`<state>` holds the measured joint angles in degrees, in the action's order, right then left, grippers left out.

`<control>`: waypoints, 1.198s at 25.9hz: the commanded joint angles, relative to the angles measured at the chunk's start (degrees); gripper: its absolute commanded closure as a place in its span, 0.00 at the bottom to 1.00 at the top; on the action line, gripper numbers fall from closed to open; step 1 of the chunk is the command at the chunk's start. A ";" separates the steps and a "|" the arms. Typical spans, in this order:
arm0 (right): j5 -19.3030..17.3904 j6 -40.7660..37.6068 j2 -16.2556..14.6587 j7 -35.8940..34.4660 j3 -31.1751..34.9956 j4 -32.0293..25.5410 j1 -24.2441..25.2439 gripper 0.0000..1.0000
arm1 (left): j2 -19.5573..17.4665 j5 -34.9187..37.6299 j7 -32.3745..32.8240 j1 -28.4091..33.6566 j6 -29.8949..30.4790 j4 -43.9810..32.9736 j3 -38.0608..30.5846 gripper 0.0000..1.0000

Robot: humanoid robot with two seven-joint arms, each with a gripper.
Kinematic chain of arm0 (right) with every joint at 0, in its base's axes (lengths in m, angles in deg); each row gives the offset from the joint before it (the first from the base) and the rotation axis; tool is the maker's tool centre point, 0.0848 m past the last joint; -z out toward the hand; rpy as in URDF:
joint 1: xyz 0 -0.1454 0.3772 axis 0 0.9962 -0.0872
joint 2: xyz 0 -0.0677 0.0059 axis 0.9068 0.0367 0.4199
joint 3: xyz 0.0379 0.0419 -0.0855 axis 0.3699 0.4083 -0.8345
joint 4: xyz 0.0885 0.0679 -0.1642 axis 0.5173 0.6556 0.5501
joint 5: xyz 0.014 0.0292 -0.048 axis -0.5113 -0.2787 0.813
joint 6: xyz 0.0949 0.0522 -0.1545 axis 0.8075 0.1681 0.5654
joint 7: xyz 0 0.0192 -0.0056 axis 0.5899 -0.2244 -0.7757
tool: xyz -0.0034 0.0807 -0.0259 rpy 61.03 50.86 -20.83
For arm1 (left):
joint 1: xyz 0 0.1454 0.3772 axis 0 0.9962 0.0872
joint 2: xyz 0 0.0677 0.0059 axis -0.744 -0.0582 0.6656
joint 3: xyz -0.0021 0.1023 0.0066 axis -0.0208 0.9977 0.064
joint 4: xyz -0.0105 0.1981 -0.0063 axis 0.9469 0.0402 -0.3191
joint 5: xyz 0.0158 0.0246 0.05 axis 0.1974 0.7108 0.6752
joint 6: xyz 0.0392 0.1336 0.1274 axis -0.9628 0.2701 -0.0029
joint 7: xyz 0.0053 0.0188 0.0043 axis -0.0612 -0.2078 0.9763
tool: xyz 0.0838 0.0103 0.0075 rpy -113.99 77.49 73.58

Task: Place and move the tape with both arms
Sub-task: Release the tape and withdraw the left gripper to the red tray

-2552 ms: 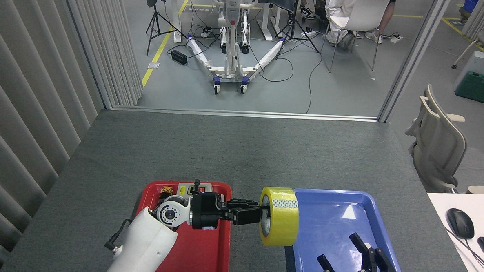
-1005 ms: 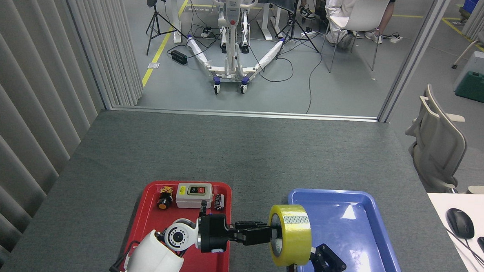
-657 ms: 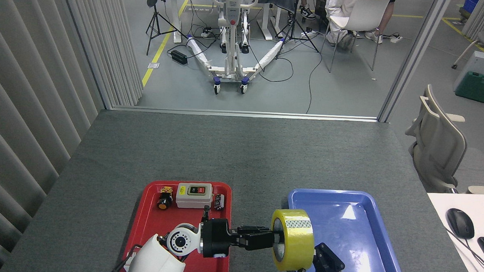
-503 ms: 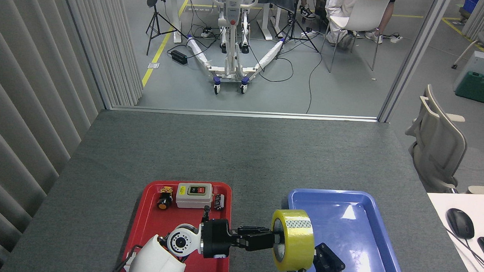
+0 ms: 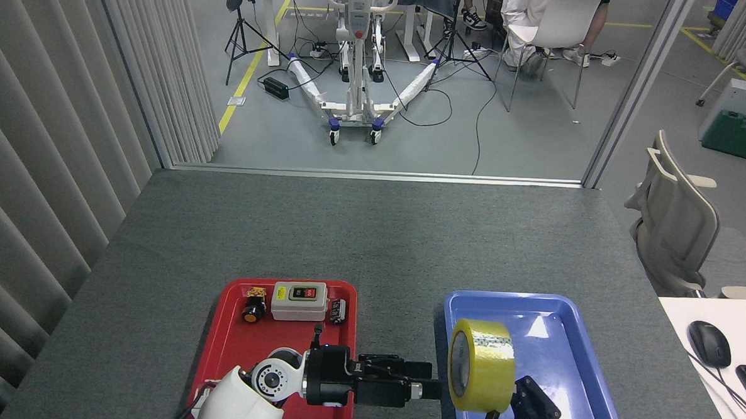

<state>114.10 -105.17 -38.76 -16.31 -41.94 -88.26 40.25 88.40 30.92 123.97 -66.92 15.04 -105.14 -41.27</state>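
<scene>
The left tool, black and fingered at the end of the white-shelled left arm, reaches to the right across the gap between the two trays; its fingers stand apart and their tips point at the open side of the wide roll of translucent yellow packing tape, with no clear grip on it. The right tool comes up from the bottom edge, just under and behind the roll. One black finger stands at each side of the roll's lower part, but whether they clamp it I cannot tell.

The roll stands on its edge over the near left part of the blue plastic tray, well apart from the red plastic tray on the grey desk.

In my judgement the hand-over is at its middle: the transfer from the left side appears done, and what is left is for the right arm to carry or set the roll down in the blue tray.
</scene>
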 commanded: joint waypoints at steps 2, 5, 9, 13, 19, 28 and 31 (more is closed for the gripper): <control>0.25 -0.25 0.09 13.81 0.64 -0.51 -0.11 1.00 | -3.61 -3.66 -0.77 0.21 0.00 0.83 -6.73 0.01; 0.16 16.97 0.09 24.79 -2.96 -1.03 -3.45 1.00 | -7.57 -0.32 -3.93 0.21 0.00 2.15 -12.71 0.01; 0.07 36.65 0.36 37.10 -8.41 -1.39 -7.93 1.00 | -13.10 12.68 -15.79 6.09 0.00 -1.36 -24.66 0.01; 0.16 51.43 0.27 43.07 -12.63 -1.56 -11.89 1.00 | -15.74 24.20 -30.39 18.49 -3.25 -15.60 -32.31 0.05; -0.01 68.30 0.27 55.11 -18.17 0.55 -17.95 1.00 | -12.93 44.77 -48.23 23.50 -32.16 -25.18 -21.77 0.02; -0.01 76.47 -0.70 56.61 -21.77 6.70 -21.38 1.00 | -14.25 52.33 -61.67 27.98 -49.30 -27.29 -9.81 0.02; -0.01 79.02 -0.52 60.83 -22.39 8.19 -22.26 1.00 | -14.51 56.81 -65.37 28.86 -57.83 -27.56 -6.03 0.02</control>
<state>114.08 -28.29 -39.34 41.30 -63.57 -81.60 18.70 74.23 83.94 61.77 -39.00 -35.64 -132.51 -51.14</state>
